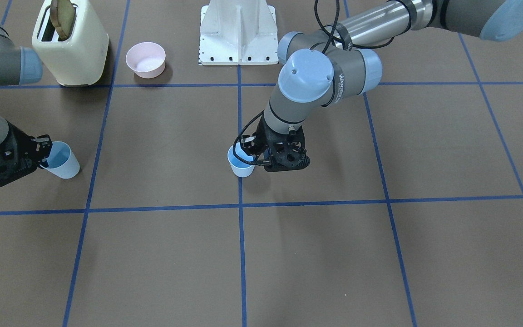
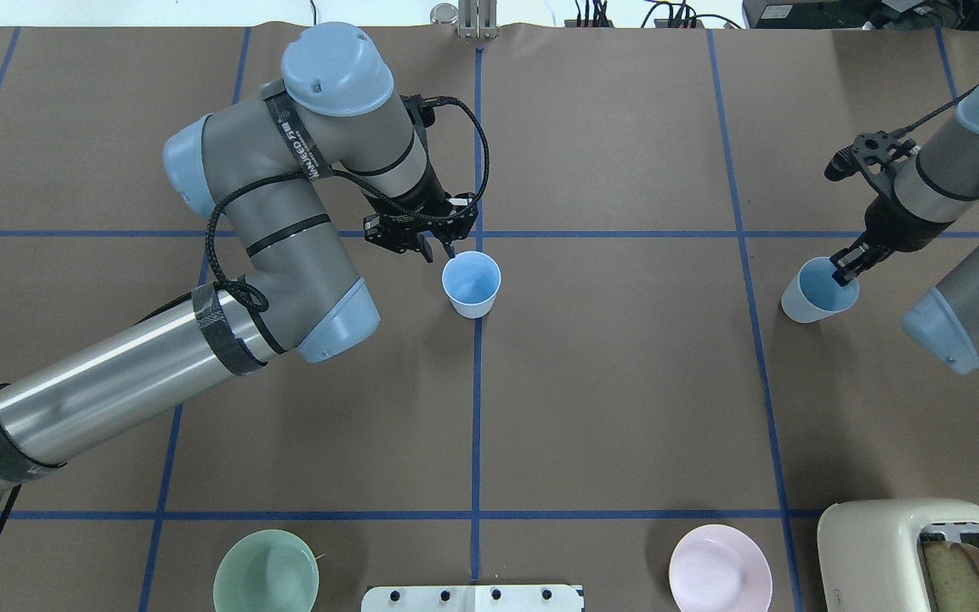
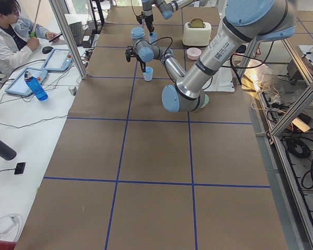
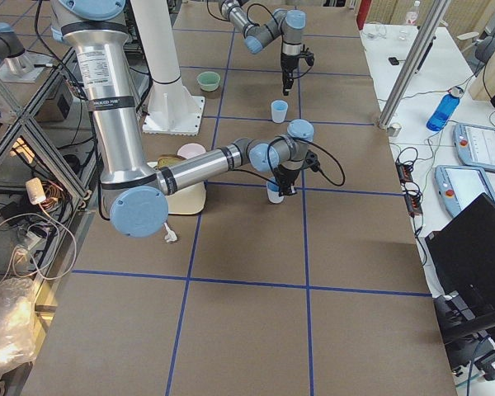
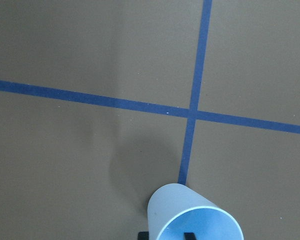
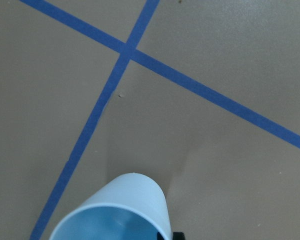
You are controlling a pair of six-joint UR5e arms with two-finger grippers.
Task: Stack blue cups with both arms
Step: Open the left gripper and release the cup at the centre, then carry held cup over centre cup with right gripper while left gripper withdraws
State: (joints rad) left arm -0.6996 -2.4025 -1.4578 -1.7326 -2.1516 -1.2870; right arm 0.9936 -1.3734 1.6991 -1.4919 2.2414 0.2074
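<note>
One blue cup (image 1: pixel 241 165) stands upright at the table's middle, on a tape line; it also shows in the overhead view (image 2: pixel 472 285). My left gripper (image 2: pixel 438 252) is at its rim. In the left wrist view one fingertip (image 5: pixel 189 235) is inside the cup (image 5: pixel 195 215) and the other is outside, apart. The second blue cup (image 2: pixel 814 293) is tilted at my right side. My right gripper (image 2: pixel 843 270) is shut on its rim, one finger inside. It shows tilted in the front view (image 1: pixel 63 160) and in the right wrist view (image 6: pixel 115 210).
A cream toaster (image 1: pixel 71 43) with toast, a pink bowl (image 1: pixel 145 59) and a green bowl (image 2: pixel 266 571) stand along the robot's side of the table, near the white base (image 1: pixel 238 34). A person (image 3: pixel 10 31) sits at a side desk.
</note>
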